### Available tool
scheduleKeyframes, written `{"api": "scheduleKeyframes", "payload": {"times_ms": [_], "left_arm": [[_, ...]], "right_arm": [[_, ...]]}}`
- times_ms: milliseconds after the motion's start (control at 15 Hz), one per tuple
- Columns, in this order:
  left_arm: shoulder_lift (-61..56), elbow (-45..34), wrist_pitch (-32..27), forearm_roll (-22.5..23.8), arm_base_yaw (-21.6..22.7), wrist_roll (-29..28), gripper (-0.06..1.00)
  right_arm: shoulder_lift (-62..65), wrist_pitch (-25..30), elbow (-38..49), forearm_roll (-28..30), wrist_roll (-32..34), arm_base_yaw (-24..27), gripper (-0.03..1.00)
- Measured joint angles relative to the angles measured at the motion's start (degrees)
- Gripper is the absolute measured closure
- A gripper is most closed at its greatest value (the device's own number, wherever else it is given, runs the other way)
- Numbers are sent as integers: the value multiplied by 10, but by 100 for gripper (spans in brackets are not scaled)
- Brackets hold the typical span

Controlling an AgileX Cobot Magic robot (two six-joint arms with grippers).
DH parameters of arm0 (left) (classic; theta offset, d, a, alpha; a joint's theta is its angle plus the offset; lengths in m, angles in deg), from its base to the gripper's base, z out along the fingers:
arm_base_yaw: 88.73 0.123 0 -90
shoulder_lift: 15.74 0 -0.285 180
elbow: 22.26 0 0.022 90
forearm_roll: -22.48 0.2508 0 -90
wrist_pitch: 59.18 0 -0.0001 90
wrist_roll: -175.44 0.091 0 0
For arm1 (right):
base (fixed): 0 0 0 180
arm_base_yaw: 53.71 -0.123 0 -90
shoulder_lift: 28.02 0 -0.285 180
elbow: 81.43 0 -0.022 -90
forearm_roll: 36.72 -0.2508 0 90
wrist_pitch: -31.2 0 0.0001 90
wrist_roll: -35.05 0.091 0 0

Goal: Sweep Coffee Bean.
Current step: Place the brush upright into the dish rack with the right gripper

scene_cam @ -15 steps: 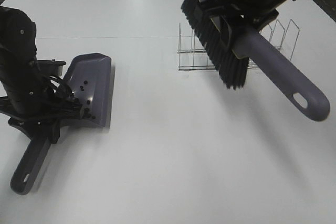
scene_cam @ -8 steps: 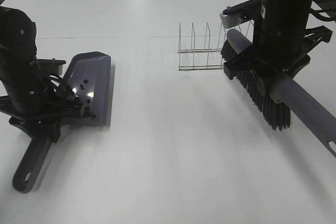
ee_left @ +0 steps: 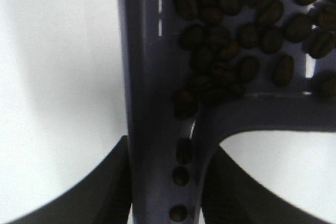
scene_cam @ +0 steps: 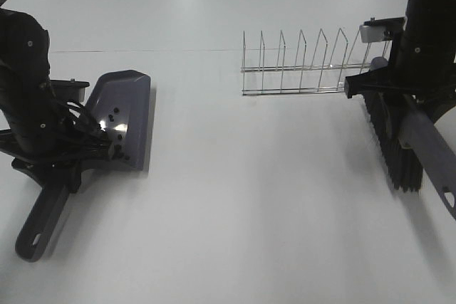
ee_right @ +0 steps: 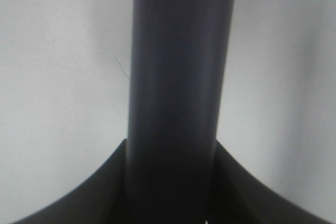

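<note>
left fingers (ee_left: 100,192) clamped on dustpan (scene_cam: 128,115) handle | coffee bean (ee_left: 231,19) piled inside dustpan | right fingers (ee_right: 89,192) clamped on brush (scene_cam: 395,147) handle

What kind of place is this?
Probably a robot practice lab, not a kitchen: a plain white table, two black robot arms holding a dustpan and a brush, and a wire rack.

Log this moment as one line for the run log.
left gripper shut on dustpan handle | coffee beans in dustpan | right gripper shut on brush handle | brush beside wire rack
</note>
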Motion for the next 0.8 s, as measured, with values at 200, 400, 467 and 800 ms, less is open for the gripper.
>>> {"api": "scheduleKeyframes", "payload": {"times_ms": [200, 400, 467, 800], "left_arm": [[0, 0, 9, 6, 0, 0, 61], [0, 0, 15, 6, 0, 0, 61], [0, 0, 15, 6, 0, 0, 61], [0, 0, 15, 6, 0, 0, 61]], "right_arm": [[-57, 13, -45, -11, -10, 1, 66], [-87, 22, -96, -12, -11, 1, 66], [-98, 22, -113, -12, -11, 1, 66], [-155, 22, -176, -12, -15, 1, 66]]}}
